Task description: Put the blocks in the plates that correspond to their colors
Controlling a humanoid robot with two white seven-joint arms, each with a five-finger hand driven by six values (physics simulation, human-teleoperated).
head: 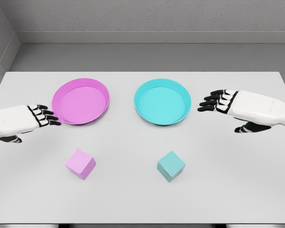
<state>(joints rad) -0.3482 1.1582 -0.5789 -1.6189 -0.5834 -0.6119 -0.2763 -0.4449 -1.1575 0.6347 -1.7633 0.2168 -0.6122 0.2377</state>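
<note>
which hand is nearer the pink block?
Left. The left hand sits up-left of the pink block; the right hand is far across, beyond the teal plate.

**White table with two plates and two blocks**

A plain white table point(133, 199) fills most of the head view, its far edge against a grey floor and wall. Taking the pink plate point(81, 101) as landmark: the cyan plate point(163, 101) sits to its right, level with it and apart from it. The pink block point(80, 164) lies nearer the camera, just below the pink plate. The cyan block point(171, 166) lies nearer and to its right.
</note>
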